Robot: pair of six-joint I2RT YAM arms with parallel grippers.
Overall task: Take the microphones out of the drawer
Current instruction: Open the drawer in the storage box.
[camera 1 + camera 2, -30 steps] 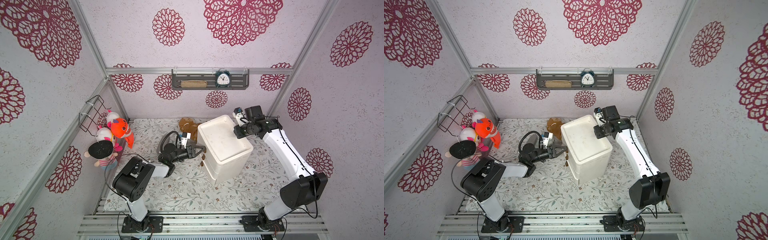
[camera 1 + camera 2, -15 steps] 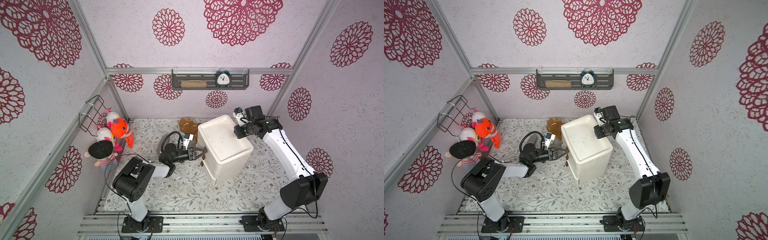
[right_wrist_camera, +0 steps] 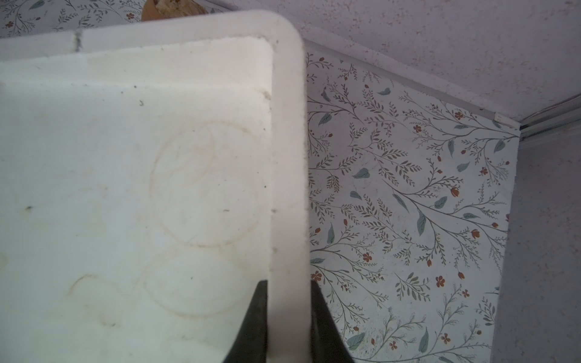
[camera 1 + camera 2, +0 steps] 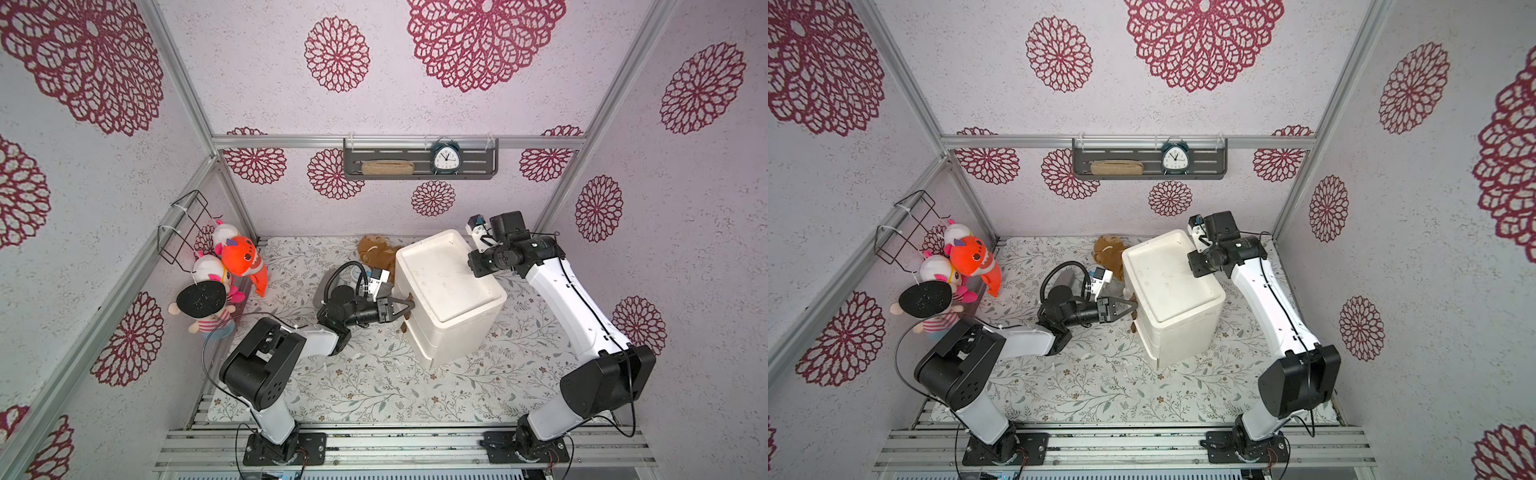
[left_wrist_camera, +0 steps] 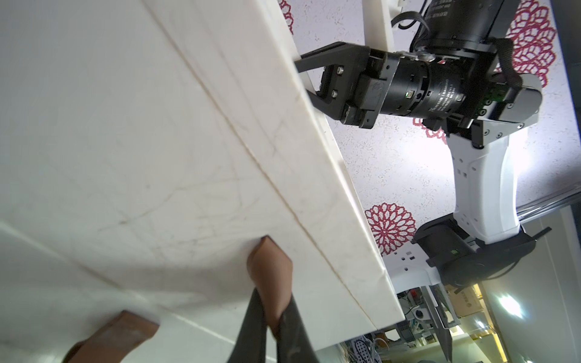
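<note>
Clamping the upper handle, a soft brown leather-like loop tab, the left gripper has both dark fingers pinched flat on it. In both top views this grip sits mid-frame at the left face of the cabinet.

The cabinet is a boxy, matte white unit with rounded corners, scuffed and stained with faint ring marks on top. The top drawer front is smooth with hairline scratches. Its seams are thin and flush, so it reads as closed. A lower handle of the same brown material hangs free.

The microphone is not visible in any view, so I cannot tell which drawer holds it.

The right gripper is closed across the raised rim of the cabinet top, with one finger inside the lip and one outside. In the top views it is at the cabinet's upper-right edge.

The floral mat is flat and printed, with bare space at lower centre. A brown plush sits just beside the cabinet's upper-left corner. Plush toys are bunched at the left wall, well apart from the cabinet.
</note>
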